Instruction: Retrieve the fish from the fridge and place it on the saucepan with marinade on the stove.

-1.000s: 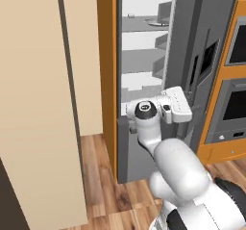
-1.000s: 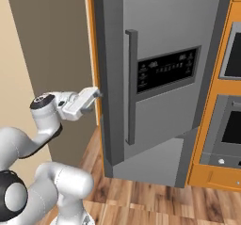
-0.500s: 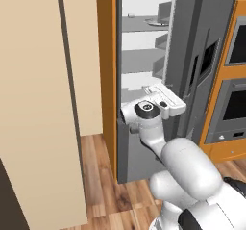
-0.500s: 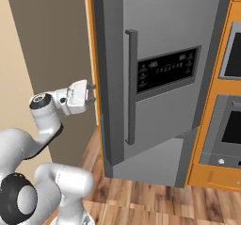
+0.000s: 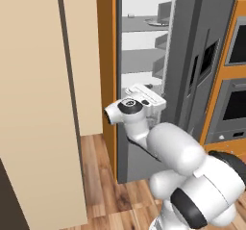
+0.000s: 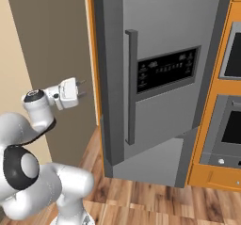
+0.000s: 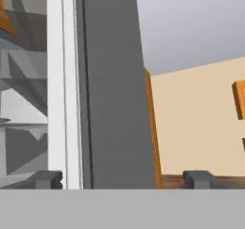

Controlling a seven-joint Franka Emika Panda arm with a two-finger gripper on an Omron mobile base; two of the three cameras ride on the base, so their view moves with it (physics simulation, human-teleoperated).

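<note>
Fridge (image 5: 192, 56) door edge blocks most shelves at your 12 o'clock; jaws (image 6: 84, 89) spread wide, pinching nothing; wall ovens (image 6: 233, 125) right of the fridge.

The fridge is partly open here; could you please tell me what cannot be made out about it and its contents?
- Fish: too small to pick out on the fridge shelves in the left base view.
- Interior: hidden by the door in the right base view.
- Shelves: cut off at the edge by the door edge in the hand view.

I'm in a home kitchen: a tall steel fridge (image 6: 160, 68) with its door ajar, built-in wall ovens (image 6: 231, 125) in orange cabinets (image 6: 212, 174), wood floor (image 6: 155, 205).
</note>
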